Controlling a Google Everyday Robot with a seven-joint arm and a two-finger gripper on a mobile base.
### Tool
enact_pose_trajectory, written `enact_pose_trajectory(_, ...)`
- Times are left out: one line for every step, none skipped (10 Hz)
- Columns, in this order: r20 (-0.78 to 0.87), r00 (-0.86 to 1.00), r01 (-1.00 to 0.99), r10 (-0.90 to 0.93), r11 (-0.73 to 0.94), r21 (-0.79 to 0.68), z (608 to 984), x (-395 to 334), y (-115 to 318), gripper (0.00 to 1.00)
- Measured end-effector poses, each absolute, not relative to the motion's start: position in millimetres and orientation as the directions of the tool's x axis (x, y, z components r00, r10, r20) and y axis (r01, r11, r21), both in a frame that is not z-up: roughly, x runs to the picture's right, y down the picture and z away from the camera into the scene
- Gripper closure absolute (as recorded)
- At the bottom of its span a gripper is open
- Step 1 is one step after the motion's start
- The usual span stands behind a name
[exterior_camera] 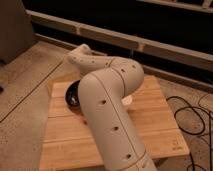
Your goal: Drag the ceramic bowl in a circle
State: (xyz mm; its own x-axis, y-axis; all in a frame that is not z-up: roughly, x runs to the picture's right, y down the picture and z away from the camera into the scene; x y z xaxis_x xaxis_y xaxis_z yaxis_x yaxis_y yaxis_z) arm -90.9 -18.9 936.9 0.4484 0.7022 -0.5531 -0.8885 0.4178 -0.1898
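Observation:
The ceramic bowl is dark and glossy. It sits on the left part of the wooden board, and my own arm covers its right side. The gripper is at the bowl, below the wrist, and is hidden behind the arm's thick link. I cannot see whether it touches the bowl.
A small white cup peeks out to the right of the arm. Black cables lie on the floor to the right of the board. A low wall and ledge run behind it. The orange stick is hidden.

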Motion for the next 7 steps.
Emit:
enact_pose_trajectory(-0.546, 0.444, -0.893, 0.71, 0.404, -0.2, 930, -87, -20, 0.61)
enact_pose_trajectory(-0.543, 0.433, -0.899, 0.72, 0.391, -0.198, 924, -80, -20, 0.52)
enact_pose_trajectory(-0.541, 0.417, -0.907, 0.731, 0.375, -0.193, 917, -72, -22, 0.41)
enact_pose_trajectory(-0.544, 0.393, -0.918, 0.741, 0.353, -0.181, 912, -61, -22, 0.29)
enact_pose_trajectory(-0.548, 0.378, -0.924, 0.746, 0.34, -0.175, 909, -55, -21, 0.24)
enact_pose_trajectory(-0.559, 0.354, -0.933, 0.75, 0.319, -0.164, 908, -44, -18, 0.2)
enact_pose_trajectory(-0.567, 0.348, -0.936, 0.747, 0.315, -0.159, 907, -40, -15, 0.2)
